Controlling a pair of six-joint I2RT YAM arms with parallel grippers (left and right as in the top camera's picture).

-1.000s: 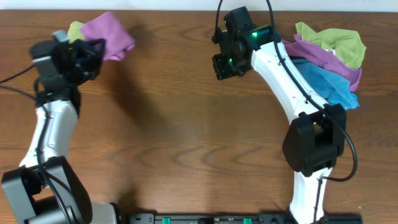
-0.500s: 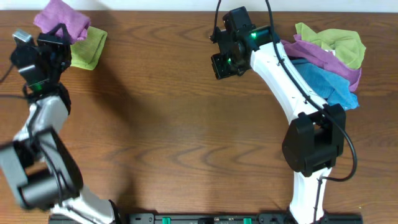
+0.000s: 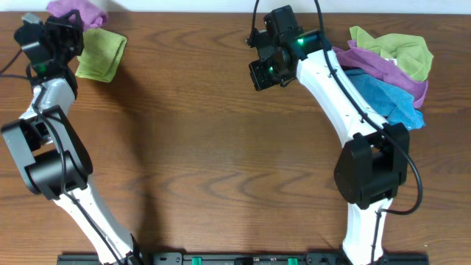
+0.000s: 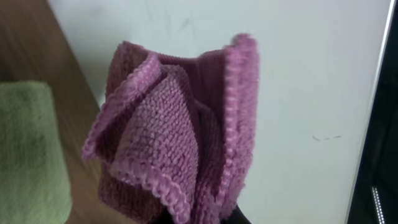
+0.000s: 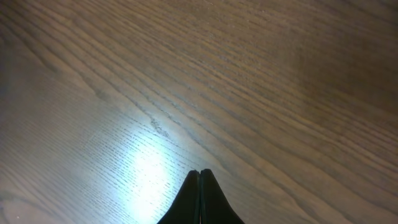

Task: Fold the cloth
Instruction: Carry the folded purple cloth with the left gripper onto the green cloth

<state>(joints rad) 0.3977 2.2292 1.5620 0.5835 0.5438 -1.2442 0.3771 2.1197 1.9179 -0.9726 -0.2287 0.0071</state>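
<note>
My left gripper [image 3: 55, 33] is at the table's far left corner, shut on a folded purple cloth [image 3: 73, 11] that it holds up at the back edge. In the left wrist view the purple cloth [image 4: 180, 130] fills the middle, folded in layers; the fingers are hidden under it. A folded green cloth [image 3: 99, 55] lies flat on the table just right of that gripper and shows at the left of the left wrist view [image 4: 25, 149]. My right gripper [image 5: 200, 177] is shut and empty above bare wood, at the back middle of the overhead view [image 3: 266, 72].
A pile of unfolded cloths, green [image 3: 394, 48], purple [image 3: 383, 70] and blue [image 3: 386, 99], lies at the back right beside the right arm. A pale wall [image 4: 298, 81] stands behind the table's back edge.
My left gripper has carried the purple cloth left and back to the far left corner, uncovering the green folded cloth. The right arm has barely moved.
</note>
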